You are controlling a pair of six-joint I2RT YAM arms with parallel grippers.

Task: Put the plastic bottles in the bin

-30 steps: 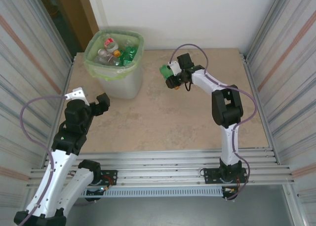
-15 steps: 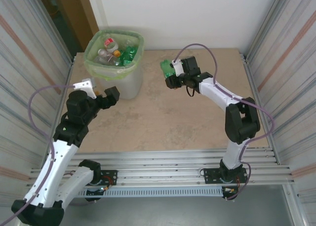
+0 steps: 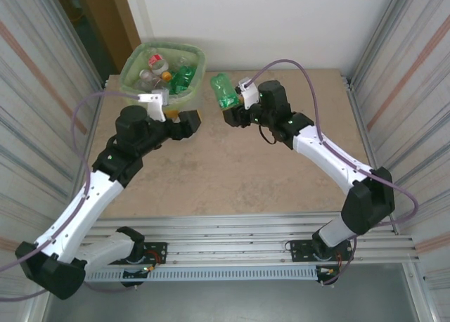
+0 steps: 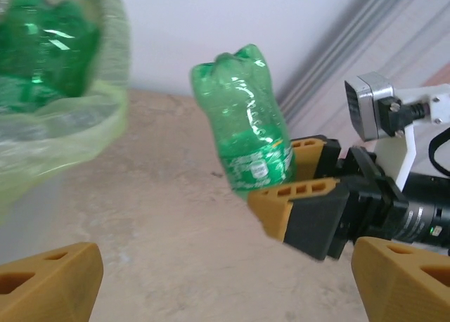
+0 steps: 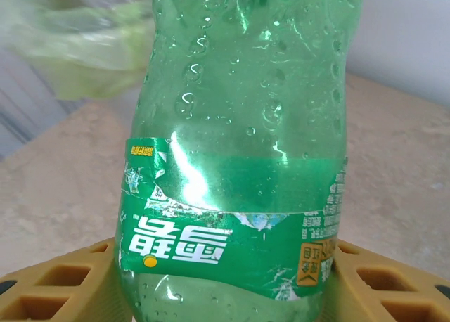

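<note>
Grippers: right gripper [image 3: 233, 113] clamps one green bottle [image 3: 222, 91], left gripper [image 3: 185, 123] gapes empty near one bin [image 3: 199, 58].

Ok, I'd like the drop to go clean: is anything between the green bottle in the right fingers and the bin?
Nothing visible lies between the green bottle and the bin. The open left fingers hover just on the near side of that gap, by the bin's front, and might crowd it.
</note>
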